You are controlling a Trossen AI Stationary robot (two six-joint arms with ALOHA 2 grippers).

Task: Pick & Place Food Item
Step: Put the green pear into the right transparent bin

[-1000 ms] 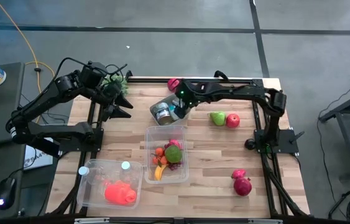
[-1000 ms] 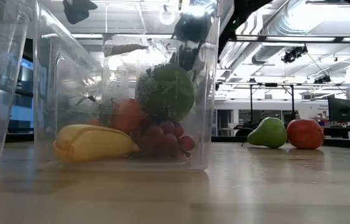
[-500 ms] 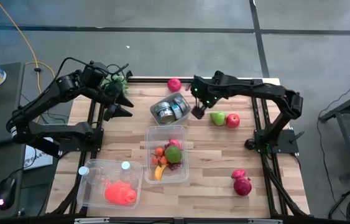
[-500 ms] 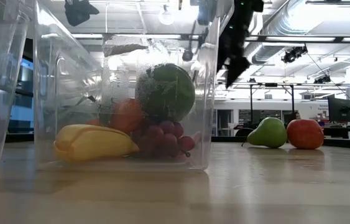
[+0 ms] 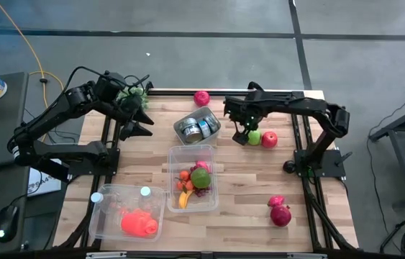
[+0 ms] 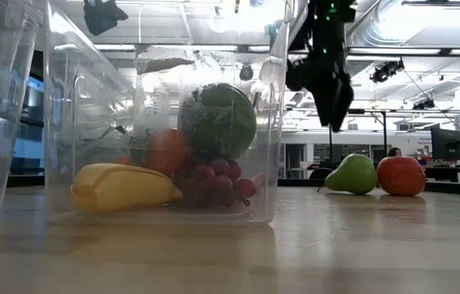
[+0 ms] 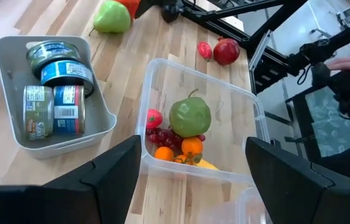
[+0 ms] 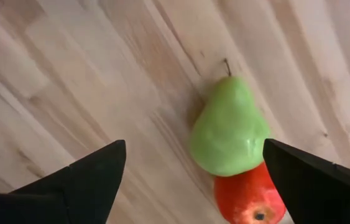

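— Where is the right gripper [image 5: 241, 134] found, and how are its fingers set?

— It is held above the table [image 5: 310, 194], just beside the green pear [image 5: 252, 137], on the side of that fruit facing the grey tray [image 5: 198, 126]. Its fingers are spread wide with nothing between them; in the right wrist view the green pear [image 8: 229, 130] is framed in the gap ahead of them, lying on the wood. In the low view the right gripper [image 6: 330, 110] is seen hanging clear of the tabletop, higher than the green pear [image 6: 353, 174].

— What lies past the pear from that gripper?

— A red apple [image 5: 269, 139] is set touching the pear on its far side. The same pairing is shown in the right wrist view, the red apple [image 8: 255, 199] pressed against the pear's broad end.

— And the clear bin [image 5: 193, 178]?

— It is placed nearer the front edge than the gripper, with a green apple [image 5: 201, 177], grapes [image 6: 213, 180], an orange [image 7: 191, 146] and a banana [image 6: 123, 186] inside. The grey tray, loaded with cans [image 7: 55, 96], sits between the two arms.

— The left gripper [image 5: 139, 115]?

— It is kept raised at the table's left rear, well apart from the fruit, fingers parted and empty. From it, the tray and the clear bin [image 7: 249, 134] are seen below and ahead.
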